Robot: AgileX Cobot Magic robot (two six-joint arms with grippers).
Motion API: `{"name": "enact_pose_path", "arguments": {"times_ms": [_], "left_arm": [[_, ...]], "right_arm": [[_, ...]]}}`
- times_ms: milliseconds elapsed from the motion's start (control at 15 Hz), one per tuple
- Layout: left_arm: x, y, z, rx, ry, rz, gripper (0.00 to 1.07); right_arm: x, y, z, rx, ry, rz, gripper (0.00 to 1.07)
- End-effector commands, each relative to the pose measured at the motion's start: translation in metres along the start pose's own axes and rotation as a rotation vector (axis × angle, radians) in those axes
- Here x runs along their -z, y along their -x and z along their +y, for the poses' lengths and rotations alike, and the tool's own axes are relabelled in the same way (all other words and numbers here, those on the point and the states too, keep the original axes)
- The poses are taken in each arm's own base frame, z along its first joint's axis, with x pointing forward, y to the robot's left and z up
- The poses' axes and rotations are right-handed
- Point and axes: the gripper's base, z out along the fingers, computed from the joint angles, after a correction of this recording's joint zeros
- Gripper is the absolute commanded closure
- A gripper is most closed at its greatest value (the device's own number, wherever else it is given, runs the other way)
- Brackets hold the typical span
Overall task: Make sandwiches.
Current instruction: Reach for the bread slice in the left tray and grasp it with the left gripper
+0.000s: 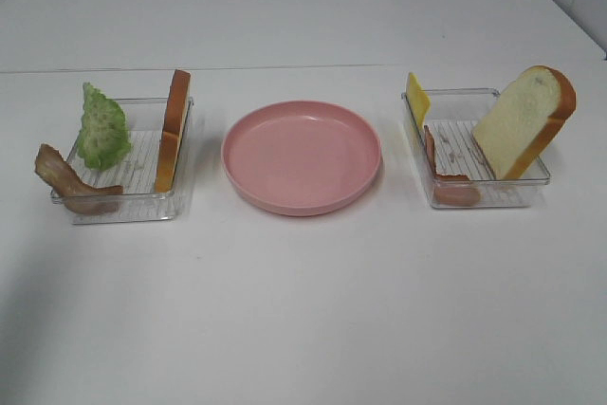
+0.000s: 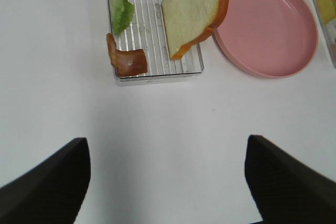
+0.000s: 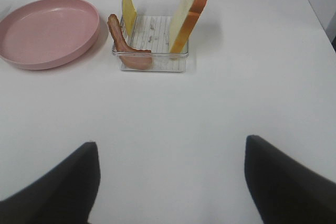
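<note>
The left gripper [image 2: 165, 145] and right gripper [image 3: 170, 142] both have their dark fingers spread wide and empty. Sandwich parts sit unstacked on either side of the smooth round pink plate [image 1: 302, 156]. The ribbed clear left tray [image 1: 133, 211] holds crinkled lettuce [image 1: 102, 128], a wavy bacon strip [image 1: 68, 180] and a crusted bread slice [image 1: 173, 130]. The right tray [image 1: 493, 198] holds a thin cheese square [image 1: 416, 99], a second bacon strip [image 1: 446, 177] and a leaning second bread slice [image 1: 524, 120].

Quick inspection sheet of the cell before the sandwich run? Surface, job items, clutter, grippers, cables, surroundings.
Surface: white table, no spills seen.
Job's things: no sandwich assembled yet. Left tray holds lettuce, left bacon hanging over its rim, and left bread slice on edge. Right tray holds cheese, right bacon and right bread slice, which is leaning. Pink plate sits between the trays, empty.
Clutter: nothing seen.
Grippers: left gripper and right gripper open, holding nothing, short of the trays.
Cables: nothing seen.
Surroundings: a seam crosses the surface behind the trays; nothing else seen.
</note>
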Motion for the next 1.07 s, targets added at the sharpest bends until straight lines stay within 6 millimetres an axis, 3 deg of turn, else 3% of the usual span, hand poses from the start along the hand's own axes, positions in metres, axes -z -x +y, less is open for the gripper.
{"name": "enact_pose_path", "arguments": {"times_ms": [67,333,467,533,800,1067], "left_arm": [[-0.028,0.036,0.002,0.024,-0.034,0.134,0.3],[-0.09,0.087,0.002,0.01,-0.027,0.328,0.3],[-0.115,0.1,-0.008,-0.034,0.017,0.389,0.3],[-0.139,0.114,-0.027,-0.07,0.078,0.443,0.3],[-0.176,0.127,-0.065,-0.128,0.072,0.452,0.3],[-0.211,0.123,-0.088,-0.146,0.085,0.479,0.3]], "right_arm": [[0.001,-0.001,0.0,-0.001,-0.003,-0.016,0.35],[0.001,-0.001,0.0,-0.001,-0.003,-0.016,0.35],[0.001,-0.001,0.0,-0.001,-0.003,-0.016,0.35],[0.001,-0.001,0.0,-0.001,-0.003,-0.016,0.35],[0.001,-0.001,0.0,-0.001,-0.003,-0.016,0.35],[0.001,-0.001,0.0,-0.001,-0.003,-0.016,0.35]]}}
